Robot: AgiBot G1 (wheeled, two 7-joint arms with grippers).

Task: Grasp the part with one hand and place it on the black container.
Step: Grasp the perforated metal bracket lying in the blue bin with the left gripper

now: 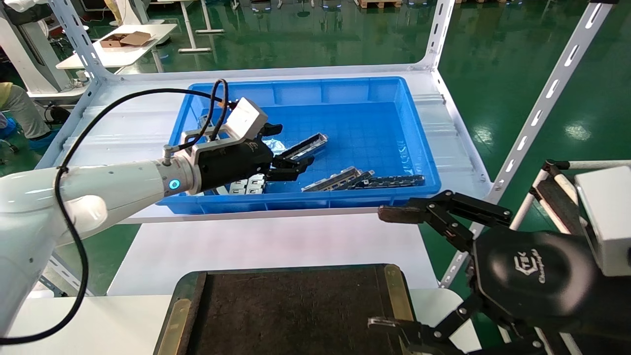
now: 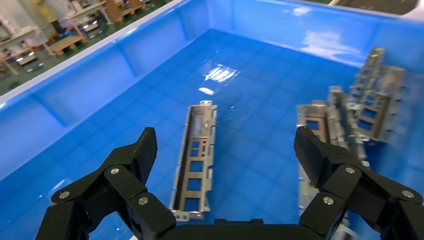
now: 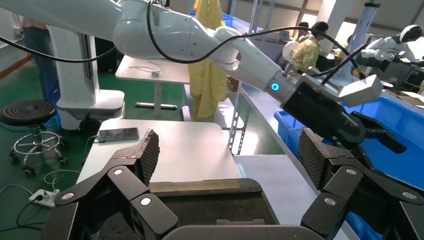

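Observation:
The part (image 1: pixel 309 146) is a silver-grey channel strip with rectangular cut-outs, lying on the floor of the blue bin (image 1: pixel 345 91). My left gripper (image 1: pixel 296 146) is open inside the bin, just above the part. In the left wrist view the part (image 2: pixel 196 160) lies between the spread fingers (image 2: pixel 142 150), nearer one of them, and nothing is held. The black container (image 1: pixel 296 310) lies at the near edge of the table. My right gripper (image 1: pixel 384 268) is open and empty beside the container's right edge; the right wrist view shows the container (image 3: pixel 200 210) below it.
More metal parts (image 1: pixel 335 179) and a dark chain-like strip (image 1: pixel 394 181) lie along the bin's near wall, with pale plates (image 1: pixel 249 185) under my left wrist. In the left wrist view, stacked parts (image 2: pixel 372 100) lie near the bin's wall. White shelf posts (image 1: pixel 537 108) stand at the right.

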